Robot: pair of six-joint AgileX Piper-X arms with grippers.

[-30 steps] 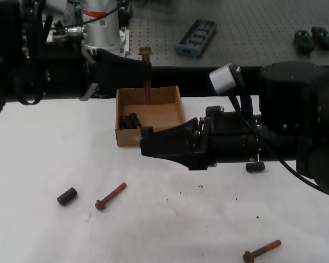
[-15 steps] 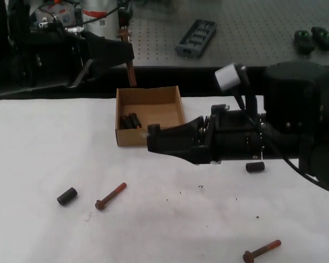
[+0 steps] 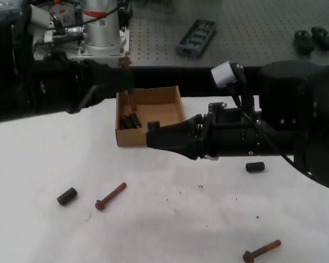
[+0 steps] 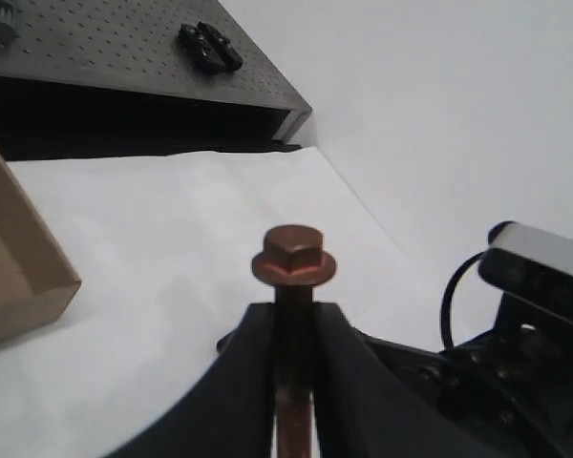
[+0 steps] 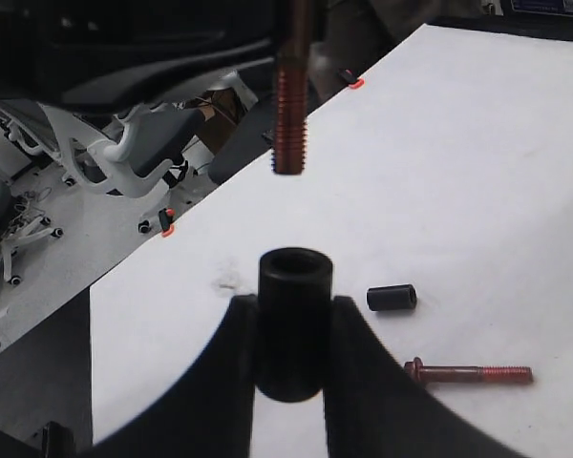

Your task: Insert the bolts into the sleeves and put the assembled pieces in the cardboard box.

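My left gripper is shut on a copper bolt, head outward and shaft between the fingers. In the high view the left gripper hangs over the cardboard box, the bolt pointing down. My right gripper is shut on a black sleeve, its bore facing up. The bolt's threaded tip hovers well away from the sleeve's mouth, to the left and behind it. The right gripper sits at the box's front edge. Dark assembled pieces lie in the box.
On the white sheet lie a loose sleeve and a bolt at front left, another bolt at front right, and a sleeve under the right arm. A perforated bench with a dark rack stands behind.
The left arm swung the bolt up and to the left, then lowered it toward the box's left side. The right gripper with the sleeve shifted slightly right.
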